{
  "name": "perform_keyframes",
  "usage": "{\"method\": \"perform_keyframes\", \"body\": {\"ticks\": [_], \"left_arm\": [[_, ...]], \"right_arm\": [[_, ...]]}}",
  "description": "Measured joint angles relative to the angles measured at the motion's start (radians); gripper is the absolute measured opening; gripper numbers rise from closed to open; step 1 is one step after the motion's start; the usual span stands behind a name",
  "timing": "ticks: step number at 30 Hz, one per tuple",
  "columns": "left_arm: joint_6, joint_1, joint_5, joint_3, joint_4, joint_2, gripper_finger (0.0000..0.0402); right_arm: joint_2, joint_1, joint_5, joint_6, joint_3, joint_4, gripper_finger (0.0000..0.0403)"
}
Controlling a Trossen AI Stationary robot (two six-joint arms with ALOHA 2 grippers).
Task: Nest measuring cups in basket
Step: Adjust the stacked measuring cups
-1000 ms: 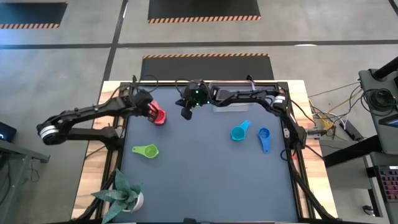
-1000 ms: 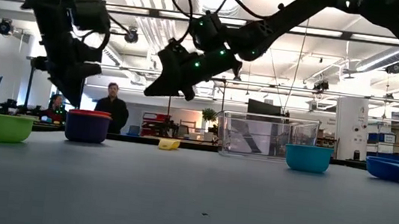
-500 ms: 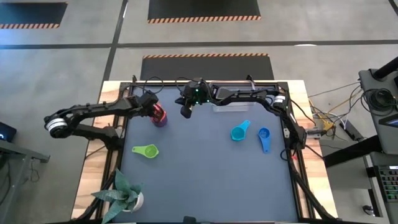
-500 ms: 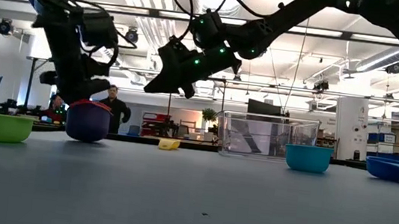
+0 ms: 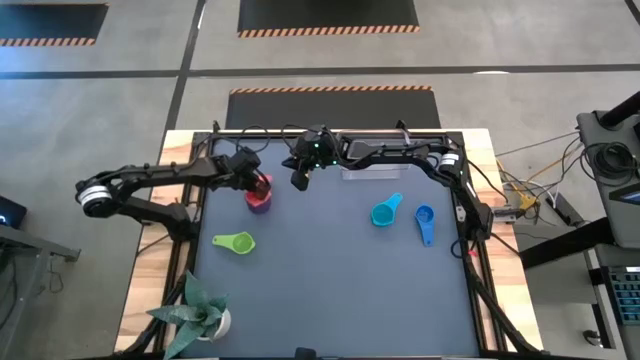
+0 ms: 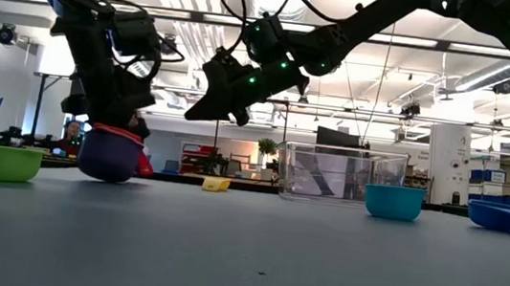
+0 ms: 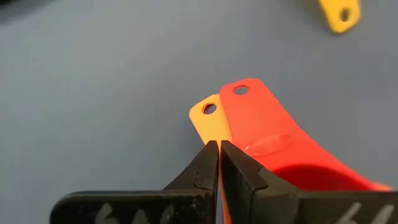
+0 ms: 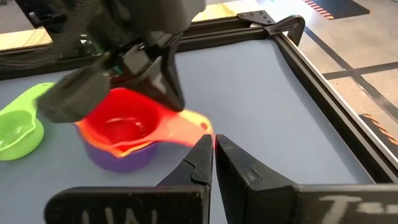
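Shifted along the counter (image 5: 330,270), the red cup (image 8: 121,124) tilts, its handle against the shut left fingers (image 7: 217,163); right fingers (image 8: 213,155) clenched, empty.

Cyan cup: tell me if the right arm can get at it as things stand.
Probably yes. The cyan cup sits alone on the mat with open space around it. The right gripper hangs shut above the table's far side, holding nothing, and nothing stands between them. It would have to open first.
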Motion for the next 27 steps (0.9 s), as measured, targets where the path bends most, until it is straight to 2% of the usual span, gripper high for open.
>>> {"method": "perform_keyframes", "body": {"ticks": [5,13,20,23,27], "left_arm": [[-0.053,-0.049,0.000,0.002,-0.010,-0.009,0.0000],[-0.010,-0.056,-0.001,0.066,-0.043,-0.045,0.0000],[0.028,-0.056,-0.006,0.091,-0.204,-0.081,0.0000],[0.030,-0.056,-0.008,0.077,-0.252,-0.108,0.0000],[0.047,-0.056,-0.009,0.032,-0.200,-0.141,0.0000]], "right_arm": [[0.000,0.000,0.000,0.000,0.000,-0.005,0.0009],[0.000,0.000,-0.008,0.026,0.000,-0.028,0.0009],[0.000,0.025,-0.174,0.052,-0.014,-0.048,0.0009],[0.007,0.054,-0.184,0.050,-0.025,-0.047,0.0009],[0.033,0.086,-0.184,0.050,-0.021,-0.013,0.0009]]}}
